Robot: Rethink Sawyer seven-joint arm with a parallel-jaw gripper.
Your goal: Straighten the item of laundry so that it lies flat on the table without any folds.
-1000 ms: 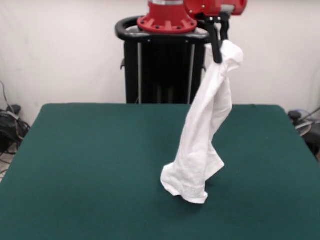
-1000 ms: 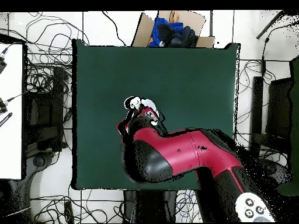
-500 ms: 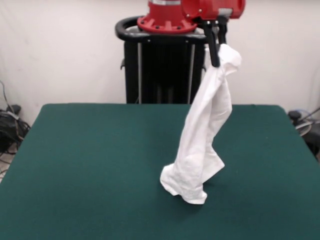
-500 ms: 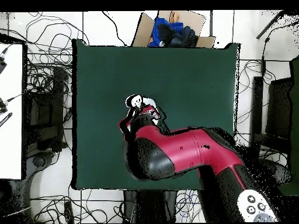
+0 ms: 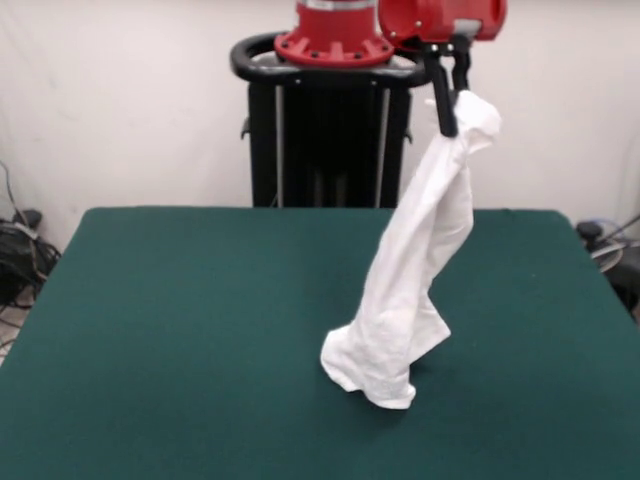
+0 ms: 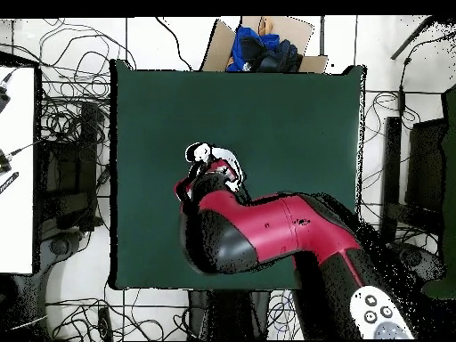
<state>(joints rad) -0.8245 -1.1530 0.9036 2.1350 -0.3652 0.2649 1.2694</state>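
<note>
High above the table's far half, the gripper [image 5: 450, 100] is clamped on a bunched edge of the item of laundry [image 5: 410, 280] — the dark fingers [image 5: 443, 105] pinch the cloth just under a white knot of fabric that bulges out to the right of them. From that pinch the shirt hangs down and slants toward the left of the front view, so its long axis runs steeply from the grip at upper right to a crumpled foot at lower left. That foot rests on the table [image 5: 180, 330], a little right of centre and toward the near side; the rest of the garment is off the surface, twisted into 1 narrow column.

Seen from overhead, the red arm [image 6: 267, 232] covers most of the cloth; only a small white patch shows beside the wrist.

What the coming move turns on, as I judge it, is that slant: the grip stands above and beyond the foot, so the cloth can only be laid out by carrying the held edge away from the heap.

No print or lettering can be read — only plain white fabric faces the cameras.
</note>
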